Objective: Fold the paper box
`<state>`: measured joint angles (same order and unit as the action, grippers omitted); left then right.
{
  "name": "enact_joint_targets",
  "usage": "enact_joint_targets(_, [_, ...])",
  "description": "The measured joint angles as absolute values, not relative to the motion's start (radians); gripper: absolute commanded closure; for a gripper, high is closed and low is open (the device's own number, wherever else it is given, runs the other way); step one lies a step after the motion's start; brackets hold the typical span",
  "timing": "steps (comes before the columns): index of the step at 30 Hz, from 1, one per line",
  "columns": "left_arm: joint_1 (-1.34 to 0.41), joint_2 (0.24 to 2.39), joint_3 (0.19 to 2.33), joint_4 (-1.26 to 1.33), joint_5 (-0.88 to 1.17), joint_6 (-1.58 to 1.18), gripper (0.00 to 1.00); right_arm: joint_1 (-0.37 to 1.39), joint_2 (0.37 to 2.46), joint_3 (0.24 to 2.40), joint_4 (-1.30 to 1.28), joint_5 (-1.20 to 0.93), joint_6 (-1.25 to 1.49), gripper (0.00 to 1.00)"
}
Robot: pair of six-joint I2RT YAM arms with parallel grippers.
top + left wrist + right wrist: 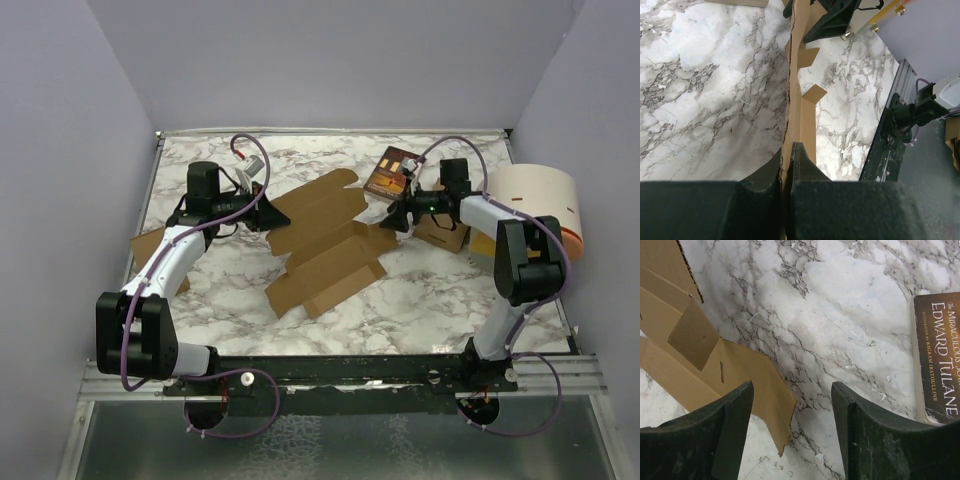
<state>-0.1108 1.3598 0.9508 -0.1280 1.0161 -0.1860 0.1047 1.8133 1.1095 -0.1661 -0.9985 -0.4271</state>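
— Starting at the left claw (790, 150): shut, or open?
— Shut. Clamped on an edge of the flat, die-cut, tan-brown cardboard paper box (802, 120), pinched between both black fingers. Seen edge-on from the wrist, running straight away from the grip.
— And at the right claw (792, 390)?
— Standing open, with nothing between the black fingers. Poised low over the white, grey-veined marble table (840, 305), one finger above a pointed flap at the paper box's right end. Cannot tell whether touching that flap or just clear of it.
— Where on the table, looking from above?
— Spread out in the middle, flaps and tabs unfolded, stretching diagonally between the two claws.
— Farther out?
— Just beside the right claw, toward the far side, a dark reddish-brown printed book (940, 355) lying flat. Beyond the right arm, at the table's right edge, a round white drum with an orange band (530, 195).
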Motion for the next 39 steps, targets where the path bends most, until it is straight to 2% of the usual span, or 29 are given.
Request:
enact_joint_targets(5, [-0.110, 1.359, 0.951, -0.128, 1.016, -0.182, 1.00, 0.105, 1.855, 1.143, -0.222, -0.987, -0.450, 0.50])
enact_joint_targets(6, [-0.110, 1.359, 0.951, -0.128, 1.016, -0.181, 1.00, 0.105, 1.860, 1.145, -0.232, -0.986, -0.453, 0.55])
enact_joint_targets(7, [-0.110, 1.359, 0.951, -0.128, 1.016, -0.180, 1.00, 0.105, 1.866, 1.145, -0.241, -0.985, -0.458, 0.61])
enact_joint_targets(9, [-0.110, 1.359, 0.951, -0.128, 1.016, -0.179, 1.00, 0.105, 1.872, 1.145, -0.257, -0.986, -0.461, 0.83])
enact_joint_targets(11, [-0.110, 1.359, 0.951, -0.129, 1.015, -0.176, 1.00, 0.105, 1.874, 1.147, -0.274, -0.986, -0.470, 0.96])
enact_joint_targets(12, [-0.110, 1.358, 0.951, -0.130, 1.014, -0.173, 1.00, 0.105, 1.874, 1.148, -0.281, -0.989, -0.470, 0.99])
enact_joint_targets(21, [-0.112, 1.345, 0.980, -0.157, 0.996, -0.161, 1.00, 0.106, 1.820, 1.110, -0.206, -1.024, -0.402, 0.99])
enact_joint_targets(29, [-0.139, 1.322, 1.063, -0.212, 0.957, -0.142, 1.00, 0.193, 1.629, 0.939, 0.143, -0.906, -0.221, 0.99])
enact_joint_targets(34, [-0.160, 1.322, 1.110, -0.268, 0.902, -0.098, 1.00, 0.280, 1.602, 0.844, 0.355, -0.806, -0.134, 0.99])
enact_joint_targets(39, [-0.166, 1.323, 1.110, -0.303, 0.855, -0.067, 1.00, 0.282, 1.602, 0.775, 0.493, -0.744, -0.093, 0.99])
